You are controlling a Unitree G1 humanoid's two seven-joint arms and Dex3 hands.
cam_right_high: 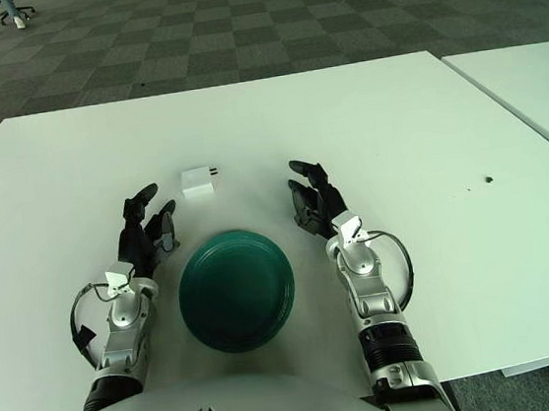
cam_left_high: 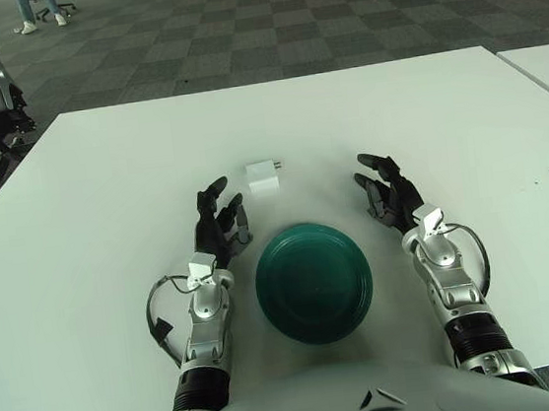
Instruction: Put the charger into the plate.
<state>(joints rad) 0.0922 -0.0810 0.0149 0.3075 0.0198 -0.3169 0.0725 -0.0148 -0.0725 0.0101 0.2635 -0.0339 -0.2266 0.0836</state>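
— So where did the charger (cam_left_high: pixel 263 176) sit?

— It lay on the white surface (cam_left_high: pixel 104 185), just beyond the far rim of the green plate (cam_left_high: pixel 313 282) and a little to the robot's left of the plate's middle, apart from it. Nothing touched it, and its prongs seemed to point to the right, though they were small to read.

— And the hands?

— The left hand (cam_left_high: pixel 219 222) was the nearer one, showing just left of the plate with its fingertips reaching toward the charger but short of it. Its fingers were spread and loosely bent, holding nothing. The right hand (cam_left_high: pixel 388 192) showed on the plate's other side, likewise relaxed open and empty.

— Why that arrangement?

— Probably because the plate sat centred before the robot, flanked by both hands, so either could drop something into it with a short inward move. The charger lay closer to the left one, which looked the likelier to make the pick.

— How far along was the task?

— Not begun, by the look of it: the plate held nothing and the charger had not been grasped.
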